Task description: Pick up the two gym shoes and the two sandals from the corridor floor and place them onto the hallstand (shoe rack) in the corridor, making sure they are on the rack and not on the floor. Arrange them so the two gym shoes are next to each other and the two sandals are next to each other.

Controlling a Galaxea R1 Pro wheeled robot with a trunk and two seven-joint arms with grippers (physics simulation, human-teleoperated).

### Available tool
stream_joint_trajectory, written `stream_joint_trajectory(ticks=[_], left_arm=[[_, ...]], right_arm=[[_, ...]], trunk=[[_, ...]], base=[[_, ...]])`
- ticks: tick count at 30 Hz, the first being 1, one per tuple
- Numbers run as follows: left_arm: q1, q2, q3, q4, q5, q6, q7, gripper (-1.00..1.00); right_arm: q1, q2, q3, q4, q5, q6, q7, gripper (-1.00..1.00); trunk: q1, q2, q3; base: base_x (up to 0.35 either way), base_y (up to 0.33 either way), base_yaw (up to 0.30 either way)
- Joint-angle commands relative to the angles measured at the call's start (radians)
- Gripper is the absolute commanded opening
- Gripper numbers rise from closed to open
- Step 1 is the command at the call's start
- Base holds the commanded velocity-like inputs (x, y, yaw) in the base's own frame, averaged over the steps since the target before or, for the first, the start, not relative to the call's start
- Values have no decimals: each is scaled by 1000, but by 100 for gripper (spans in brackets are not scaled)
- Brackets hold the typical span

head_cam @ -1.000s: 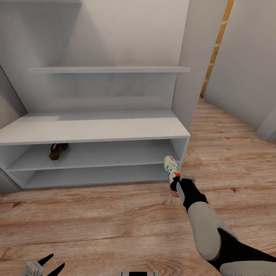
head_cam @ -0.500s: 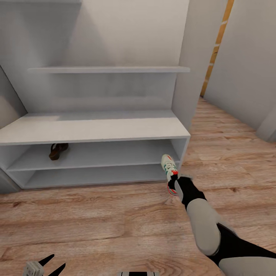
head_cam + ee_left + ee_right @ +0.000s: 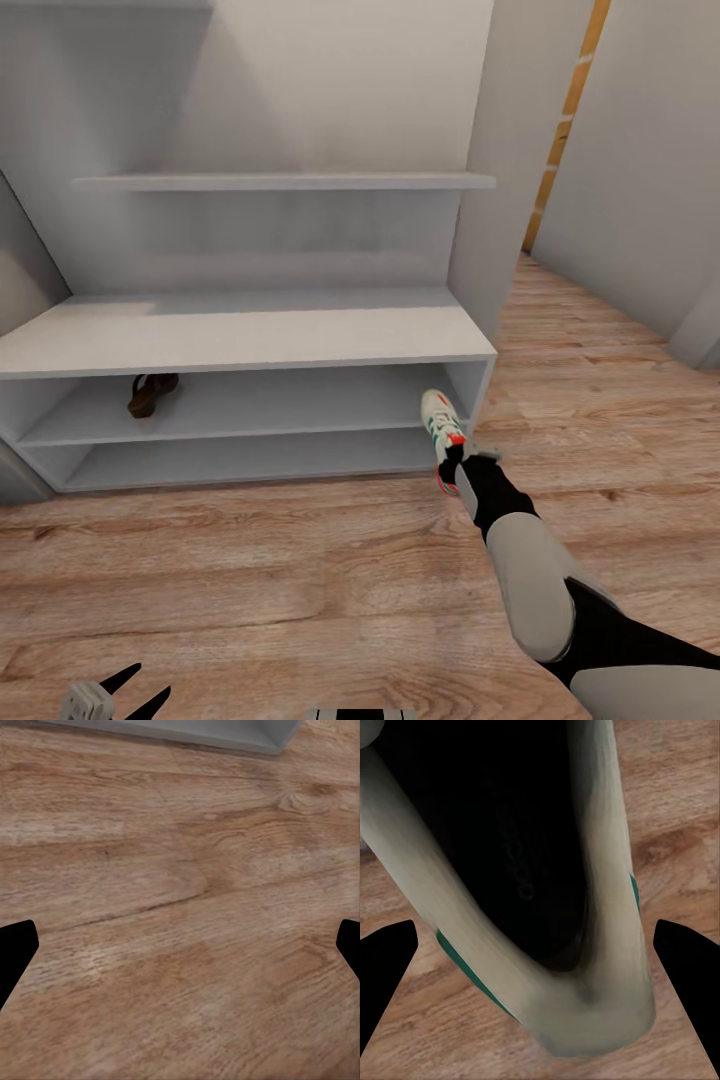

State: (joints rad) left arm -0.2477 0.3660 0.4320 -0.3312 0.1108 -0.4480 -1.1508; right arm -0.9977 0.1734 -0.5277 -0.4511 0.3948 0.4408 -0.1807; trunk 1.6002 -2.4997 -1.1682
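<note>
In the head view the right gripper point(image 3: 452, 470) holds a gym shoe point(image 3: 441, 428) by its heel, toe pointing to the right end of the hallstand point(image 3: 240, 345), in front of the lower tier and above the corridor floor point(image 3: 300, 570). The shoe is white with green stripes and red accents. The right wrist view adds the dark inside of the shoe point(image 3: 502, 847), with the fingers point(image 3: 686, 960) apart on both sides of the heel. One brown sandal point(image 3: 150, 392) lies on the middle tier, at its left. The left gripper point(image 3: 140, 690) hangs low over the floor, its fingers point(image 3: 15, 952) wide apart and holding nothing.
</note>
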Motion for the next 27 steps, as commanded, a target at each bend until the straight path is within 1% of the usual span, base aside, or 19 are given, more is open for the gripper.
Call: stream_joint_trajectory(ticks=[1,12,20,21,27], left_arm=[[-1,0,2,1,1,-5,-4,100],[-1,-2,2,0,1,-5,-4,100],[-1,-2,2,-2,1,-5,-5,100],[-1,-2,2,-2,1,-5,-5,100],[-1,-2,2,-2,1,-5,-6,100]], right_arm=[[-1,1,1,0,4,-2,-1,-100],[-1,1,63,54,1,-64,-4,-100],[-1,1,109,57,1,-110,-4,-100],[-1,1,144,56,1,-142,-4,-100],[-1,1,144,55,0,-142,-5,-100]], trunk=[[0,0,-1],[0,0,-1],[0,0,-1],[0,0,-1],[0,0,-3]], base=[[0,0,0],[16,7,0],[29,36,25],[86,207,192],[103,260,242]])
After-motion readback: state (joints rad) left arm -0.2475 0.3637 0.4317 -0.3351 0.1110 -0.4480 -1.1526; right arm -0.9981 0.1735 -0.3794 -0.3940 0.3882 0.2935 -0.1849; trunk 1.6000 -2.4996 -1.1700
